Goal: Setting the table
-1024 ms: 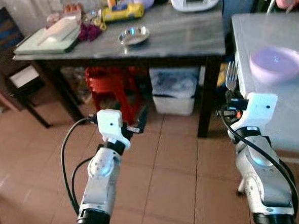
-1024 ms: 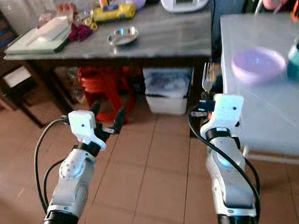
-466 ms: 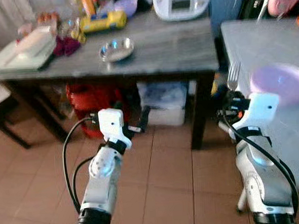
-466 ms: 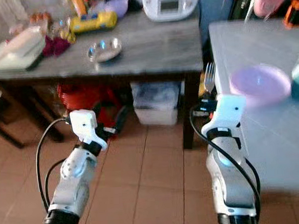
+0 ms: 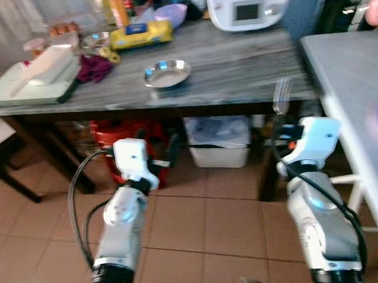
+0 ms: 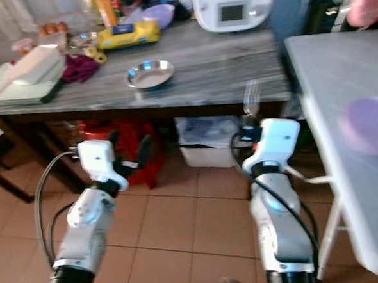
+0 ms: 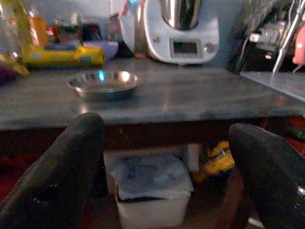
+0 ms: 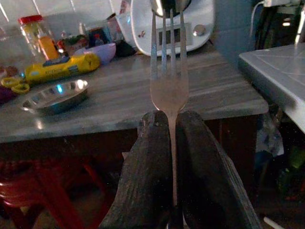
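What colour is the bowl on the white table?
The bowl is light purple, clearest in the right eye view.

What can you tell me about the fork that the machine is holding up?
The fork looks like pale, shiny metal, with four long tines above a flat neck. It stands upright, tines up, its thin handle pinched between the two black fingers of the right claw, which is shut on it. Nothing else touches it. It is held in the air in front of the grey wooden table, not yet over any surface.
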`<state>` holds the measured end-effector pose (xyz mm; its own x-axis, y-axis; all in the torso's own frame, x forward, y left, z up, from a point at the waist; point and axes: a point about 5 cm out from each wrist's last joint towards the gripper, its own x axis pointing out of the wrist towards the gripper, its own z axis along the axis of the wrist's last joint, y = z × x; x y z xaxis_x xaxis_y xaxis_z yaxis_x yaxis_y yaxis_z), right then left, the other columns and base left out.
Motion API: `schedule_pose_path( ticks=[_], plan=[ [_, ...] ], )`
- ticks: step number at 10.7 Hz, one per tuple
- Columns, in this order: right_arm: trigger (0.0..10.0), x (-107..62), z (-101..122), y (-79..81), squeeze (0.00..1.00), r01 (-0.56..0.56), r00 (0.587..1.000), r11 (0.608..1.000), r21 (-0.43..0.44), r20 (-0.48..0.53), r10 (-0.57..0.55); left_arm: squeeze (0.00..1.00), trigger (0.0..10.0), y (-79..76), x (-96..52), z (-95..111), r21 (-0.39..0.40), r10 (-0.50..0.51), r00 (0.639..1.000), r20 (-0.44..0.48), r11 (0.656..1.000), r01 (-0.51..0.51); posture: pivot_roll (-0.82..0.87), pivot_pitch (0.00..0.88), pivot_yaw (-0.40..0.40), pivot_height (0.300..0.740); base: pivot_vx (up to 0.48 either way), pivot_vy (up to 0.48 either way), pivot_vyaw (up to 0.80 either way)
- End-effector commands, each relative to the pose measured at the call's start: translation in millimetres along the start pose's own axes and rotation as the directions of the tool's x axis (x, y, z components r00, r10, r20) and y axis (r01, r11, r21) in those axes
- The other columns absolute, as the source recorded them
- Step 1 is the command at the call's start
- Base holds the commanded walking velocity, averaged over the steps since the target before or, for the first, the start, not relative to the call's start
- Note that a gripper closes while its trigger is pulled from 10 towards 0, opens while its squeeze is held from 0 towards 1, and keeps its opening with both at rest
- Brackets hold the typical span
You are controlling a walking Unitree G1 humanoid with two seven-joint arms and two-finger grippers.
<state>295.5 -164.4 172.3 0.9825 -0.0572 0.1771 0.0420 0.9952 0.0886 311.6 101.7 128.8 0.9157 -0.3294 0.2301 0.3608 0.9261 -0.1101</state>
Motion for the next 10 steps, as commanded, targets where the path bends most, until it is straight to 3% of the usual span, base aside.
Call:
schedule_pose_path(
  ticks=[1,6,9,10],
  plan=[
    [10.0,-0.6,1.2,2.0,0.00,-0.002,1.000,1.000,0.007,0.008,0.002,0.00,10.0,4.2,-2.6,-0.3,0.019,0.004,1.000,-0.011,1.000,-0.003,-0.17,0.119,0.096,0.740,0.000,0.454,0.00],
    [10.0,-0.5,0.3,3.3,0.00,-0.010,1.000,1.000,0.006,0.005,0.010,0.00,10.0,3.4,-5.0,-1.6,0.031,-0.001,1.000,-0.017,1.000,0.002,-0.17,0.120,0.092,0.740,0.000,0.451,0.00],
    [10.0,-1.9,-0.8,3.3,0.00,-0.006,1.000,1.000,0.005,0.002,0.006,0.00,10.0,-0.6,-5.6,-0.8,0.032,-0.012,1.000,-0.008,0.999,0.012,-0.17,0.127,0.094,0.740,0.000,0.000,0.00],
    [10.0,-2.8,-1.3,2.4,0.00,-0.002,1.000,1.000,0.006,-0.001,0.002,0.00,10.0,-1.1,-6.9,0.3,0.029,-0.019,1.000,0.001,0.999,0.019,-0.17,0.129,0.095,0.740,0.000,0.000,-0.66]
  ],
)
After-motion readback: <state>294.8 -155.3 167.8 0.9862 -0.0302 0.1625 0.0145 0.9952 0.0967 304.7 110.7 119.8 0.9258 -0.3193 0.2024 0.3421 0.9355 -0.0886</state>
